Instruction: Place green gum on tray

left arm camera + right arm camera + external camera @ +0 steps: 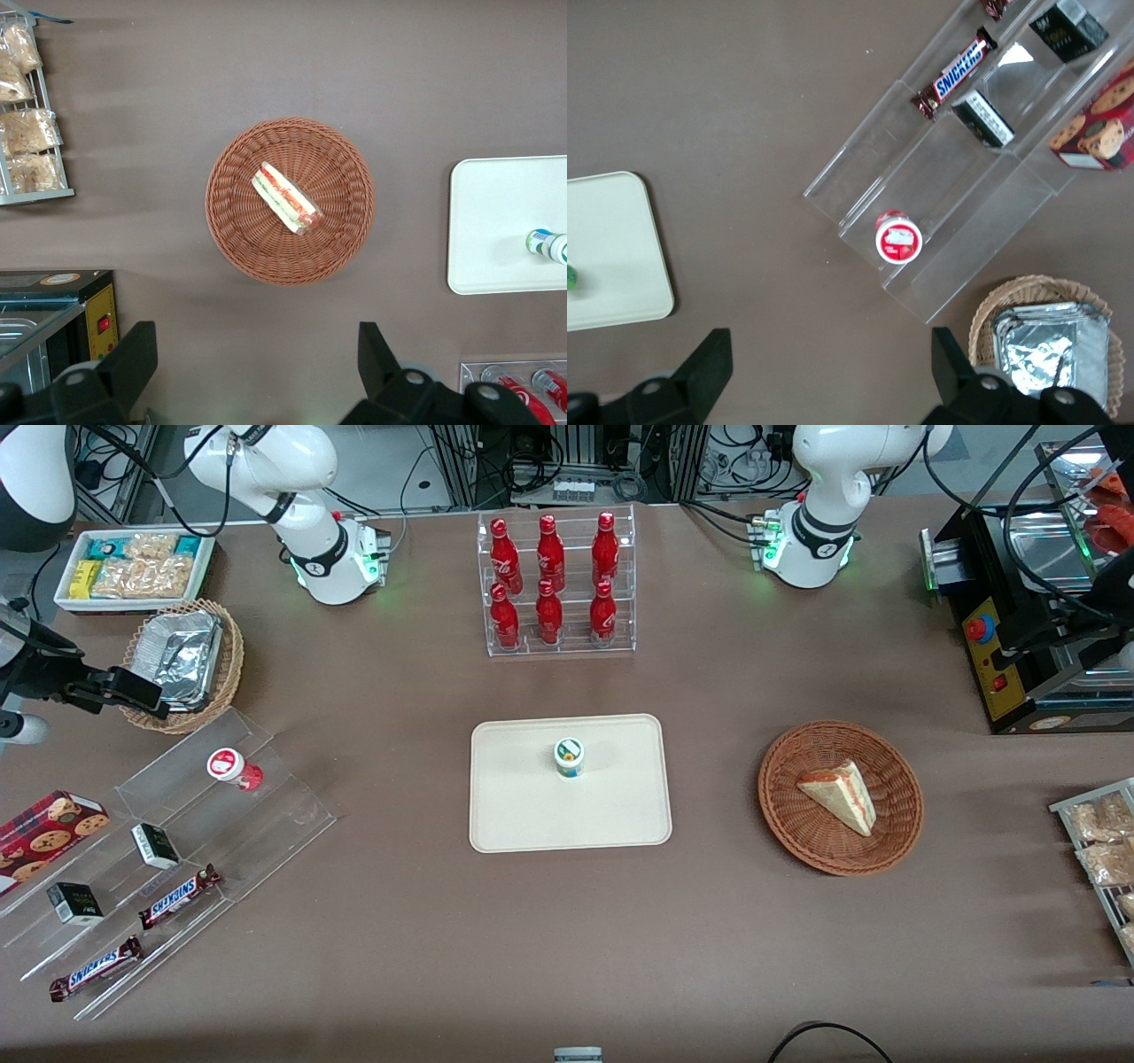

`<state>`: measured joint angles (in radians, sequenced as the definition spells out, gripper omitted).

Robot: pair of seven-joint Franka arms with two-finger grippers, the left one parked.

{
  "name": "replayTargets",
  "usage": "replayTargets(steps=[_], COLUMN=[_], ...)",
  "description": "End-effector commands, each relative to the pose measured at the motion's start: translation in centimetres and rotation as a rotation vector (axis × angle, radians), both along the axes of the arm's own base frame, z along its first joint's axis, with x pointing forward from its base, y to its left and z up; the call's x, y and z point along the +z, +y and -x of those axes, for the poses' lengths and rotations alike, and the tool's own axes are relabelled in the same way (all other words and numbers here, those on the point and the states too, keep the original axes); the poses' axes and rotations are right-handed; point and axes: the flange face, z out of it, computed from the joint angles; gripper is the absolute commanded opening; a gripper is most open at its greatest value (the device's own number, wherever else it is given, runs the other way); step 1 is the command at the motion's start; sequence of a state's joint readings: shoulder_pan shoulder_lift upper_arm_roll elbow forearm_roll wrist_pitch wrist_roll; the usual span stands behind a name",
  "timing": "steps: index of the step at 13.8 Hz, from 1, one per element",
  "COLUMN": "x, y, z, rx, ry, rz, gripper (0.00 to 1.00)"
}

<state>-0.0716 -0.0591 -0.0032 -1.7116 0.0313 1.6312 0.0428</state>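
Observation:
The green gum (569, 757) stands upright near the middle of the cream-white tray (532, 815), white lid with green label up. In the left wrist view the gum (549, 245) shows on the tray (496, 212). In the right wrist view only a green sliver of the gum (570, 276) shows on the tray's (611, 248) edge. My right gripper (151, 695) is open and empty, high over the table toward the working arm's end, beside a wicker basket. Its fingers (713, 359) stand wide apart above bare table, with nothing between them.
A red-lidded gum bottle (232, 767) stands on a clear stepped display (186, 841) with Snickers bars and small boxes. A wicker basket of foil trays (182, 660) and a white snack bin (133, 567) are nearby. A rack of red bottles (556, 584) and a sandwich basket (840, 797) also stand.

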Motion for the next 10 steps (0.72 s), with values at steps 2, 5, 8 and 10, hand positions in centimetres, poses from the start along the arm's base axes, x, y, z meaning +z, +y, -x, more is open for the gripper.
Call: replayTargets(steps=[2,5,8,10], x=[0.93,0.67,0.52,0.38], y=[-0.5,-0.44,-0.15,-0.32], z=[-2.06,-2.44,-2.43,-2.41], rx=[0.067,0.074,0.068,0.074], ry=[-0.011,-0.006,-0.003,0.0], rz=[-0.009,0.006,-0.005,-0.006], gripper=[1.0,1.0,1.0,1.0])
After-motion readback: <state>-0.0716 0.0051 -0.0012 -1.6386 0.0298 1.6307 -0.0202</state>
